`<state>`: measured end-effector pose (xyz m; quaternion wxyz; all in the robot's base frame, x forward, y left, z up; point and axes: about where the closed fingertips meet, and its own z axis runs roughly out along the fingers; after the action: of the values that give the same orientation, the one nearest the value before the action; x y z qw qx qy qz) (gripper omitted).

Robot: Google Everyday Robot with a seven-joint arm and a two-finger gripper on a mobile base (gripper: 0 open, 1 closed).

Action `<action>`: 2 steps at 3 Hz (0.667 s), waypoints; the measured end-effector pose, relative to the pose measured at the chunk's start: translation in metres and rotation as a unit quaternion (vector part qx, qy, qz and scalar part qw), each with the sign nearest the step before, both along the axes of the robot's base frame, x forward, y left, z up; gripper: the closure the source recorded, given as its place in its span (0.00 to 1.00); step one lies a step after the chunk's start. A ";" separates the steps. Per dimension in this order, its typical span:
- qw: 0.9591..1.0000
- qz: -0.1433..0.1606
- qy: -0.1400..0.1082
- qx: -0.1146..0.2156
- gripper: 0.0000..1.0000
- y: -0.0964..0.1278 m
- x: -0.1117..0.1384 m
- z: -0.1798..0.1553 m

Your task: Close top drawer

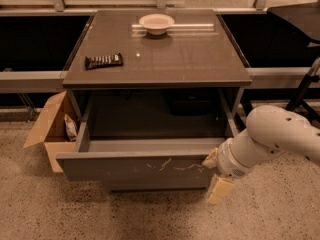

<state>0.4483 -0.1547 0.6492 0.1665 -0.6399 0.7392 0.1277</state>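
The top drawer (135,167) is pulled wide out of the cabinet, its dark-grey flat front showing pale squiggly scratch marks at the right. The inside of the drawer holds a black object at the back right. My gripper (215,175) is at the right end of the drawer front, on the end of my white arm (280,139) that comes in from the right. Its two pale fingers stand apart, the upper one (210,160) against the front's top right corner and the lower one (219,189) below the front's bottom edge. It holds nothing.
The cabinet top (160,59) carries a white bowl (156,22) at the back and a dark snack bar (103,60) at the left. An open cardboard box (50,129) sits on the floor to the left of the cabinet. A dark stand leg (305,89) is at the right.
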 end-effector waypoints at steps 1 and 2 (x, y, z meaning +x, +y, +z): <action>1.000 0.007 -0.006 0.009 0.00 -0.010 0.030 0.001; 1.000 0.009 -0.006 0.010 0.03 -0.011 0.032 0.001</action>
<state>0.4807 -0.1660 0.6500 0.1766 -0.6455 0.7311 0.1328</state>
